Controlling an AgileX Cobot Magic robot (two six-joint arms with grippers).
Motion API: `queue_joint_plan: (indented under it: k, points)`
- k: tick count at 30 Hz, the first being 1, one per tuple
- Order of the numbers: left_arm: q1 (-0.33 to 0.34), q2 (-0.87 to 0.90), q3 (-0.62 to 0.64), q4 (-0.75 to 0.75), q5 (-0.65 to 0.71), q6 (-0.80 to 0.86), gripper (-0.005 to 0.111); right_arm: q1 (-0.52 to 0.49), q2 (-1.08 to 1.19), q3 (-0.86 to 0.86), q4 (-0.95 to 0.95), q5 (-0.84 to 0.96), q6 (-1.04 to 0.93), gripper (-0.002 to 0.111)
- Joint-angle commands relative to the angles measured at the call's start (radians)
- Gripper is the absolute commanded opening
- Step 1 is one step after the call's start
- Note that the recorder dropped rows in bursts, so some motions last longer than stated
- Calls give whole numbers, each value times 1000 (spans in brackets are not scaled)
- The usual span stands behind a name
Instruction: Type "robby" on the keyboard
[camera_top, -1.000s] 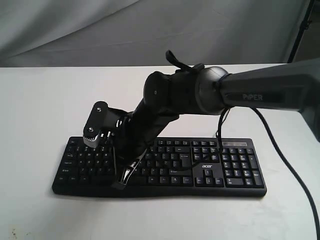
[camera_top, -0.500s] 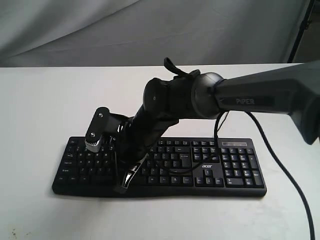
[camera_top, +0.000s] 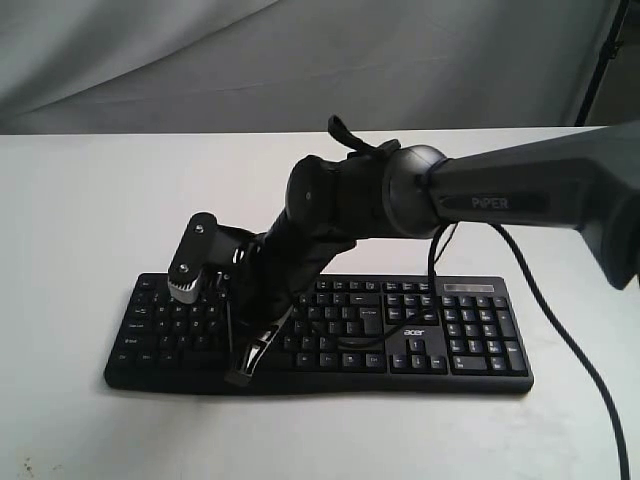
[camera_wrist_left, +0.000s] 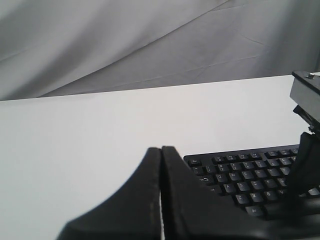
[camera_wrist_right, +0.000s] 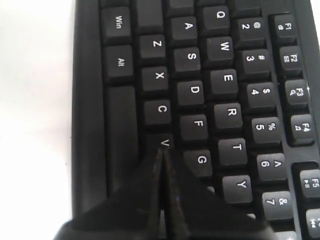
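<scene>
Carefully: our right gripper (camera_wrist_right: 161, 159), jaws pressed together, points at the V key (camera_wrist_right: 164, 142) of the wide black plastic keyboard (camera_top: 470, 340) on the white counter (camera_top: 80, 200); we should centre on one key, then press straight down.

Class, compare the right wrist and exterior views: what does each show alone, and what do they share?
Only the right wrist view: readable key legends, with the shut right end effector pointing at the V key. Only the exterior view: the whole wide black plastic keyboard, its number pad and acer logo, the black PIPER arm. Both: keyboard, right end effector, white table.
</scene>
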Motion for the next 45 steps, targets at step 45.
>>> queue_joint_plan:
  k: [45]
  points:
    - [-6, -3, 4, 5, -5, -3, 0, 2, 22, 2, 3, 6, -4, 0]
